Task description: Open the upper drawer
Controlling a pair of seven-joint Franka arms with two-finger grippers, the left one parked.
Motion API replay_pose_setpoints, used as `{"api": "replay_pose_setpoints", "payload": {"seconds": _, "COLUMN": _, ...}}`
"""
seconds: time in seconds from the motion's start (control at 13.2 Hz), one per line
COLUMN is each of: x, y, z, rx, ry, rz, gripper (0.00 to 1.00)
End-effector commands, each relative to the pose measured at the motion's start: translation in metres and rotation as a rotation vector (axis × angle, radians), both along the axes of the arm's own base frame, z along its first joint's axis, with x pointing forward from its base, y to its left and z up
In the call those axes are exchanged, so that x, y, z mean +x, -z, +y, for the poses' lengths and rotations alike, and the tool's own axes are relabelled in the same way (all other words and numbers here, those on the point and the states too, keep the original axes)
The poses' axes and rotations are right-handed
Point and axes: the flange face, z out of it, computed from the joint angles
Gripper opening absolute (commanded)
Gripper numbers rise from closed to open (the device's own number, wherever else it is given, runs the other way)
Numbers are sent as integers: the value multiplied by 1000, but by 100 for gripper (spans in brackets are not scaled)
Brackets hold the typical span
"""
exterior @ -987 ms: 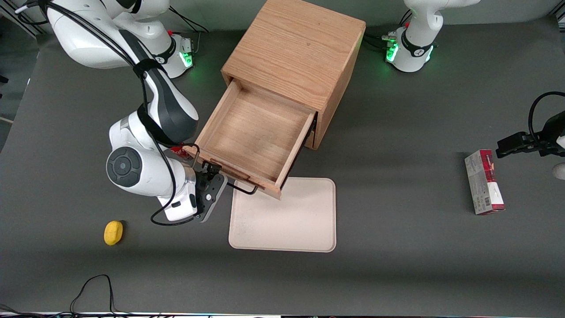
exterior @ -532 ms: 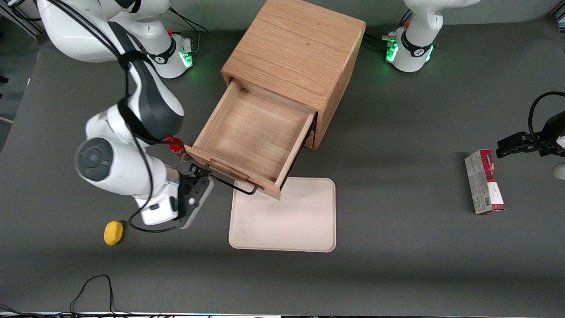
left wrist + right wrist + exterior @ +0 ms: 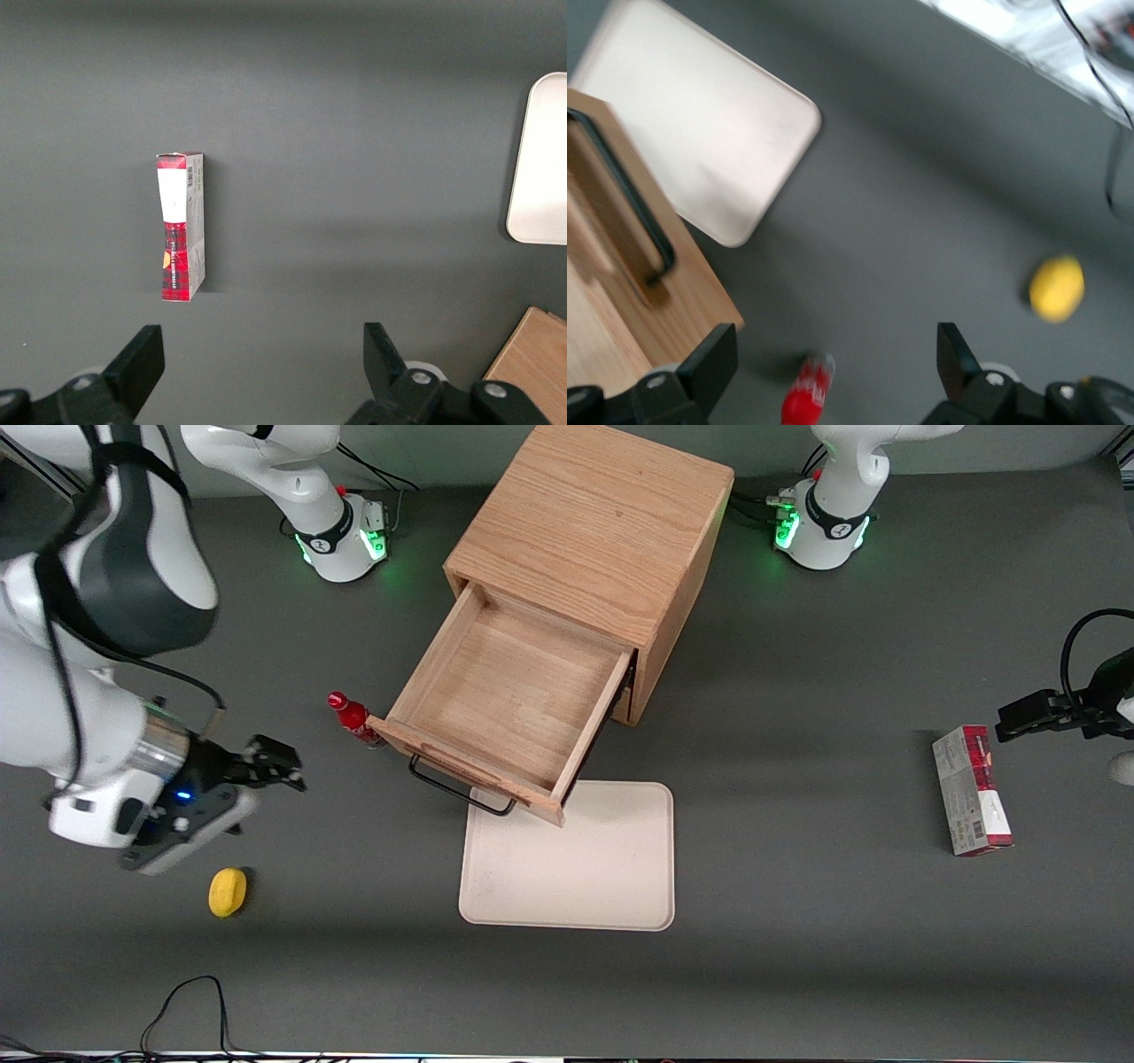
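Our gripper (image 3: pixel 270 766) hangs above the dark table (image 3: pixel 797 868) toward the working arm's end, fingers spread apart and holding nothing, well clear of the cabinet (image 3: pixel 589 531). From it, the upper drawer (image 3: pixel 509 691) lies sideways toward the table's middle, pulled far out so its bare wooden tray shows, its black bar handle (image 3: pixel 461 786) running along the front edge and facing the front camera at a slant. We judge the opening done, so any coming move is retreat. Between us and the drawer stands a small red bottle (image 3: pixel 352 717), a little clear of its corner. A yellow fruit (image 3: pixel 228 891) sits nearer the front camera; a beige tray (image 3: pixel 567 868) lies in front of the drawer, and a red box (image 3: pixel 972 788) rests toward the parked arm's end.
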Motion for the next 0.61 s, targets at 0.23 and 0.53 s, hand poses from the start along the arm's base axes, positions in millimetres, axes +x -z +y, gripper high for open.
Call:
{"api": "replay_pose_setpoints", "payload": {"seconds": 0.23, "x": -113, "y": -31, "z": -67, "rx": -11, "ry": 318, "rz": 38, "gripper": 100}}
{"api": "replay_pose_setpoints", "payload": {"seconds": 0.53, "x": -135, "y": -44, "z": -77, "rx": -98, "ry": 393, "rz": 39, "gripper": 100}}
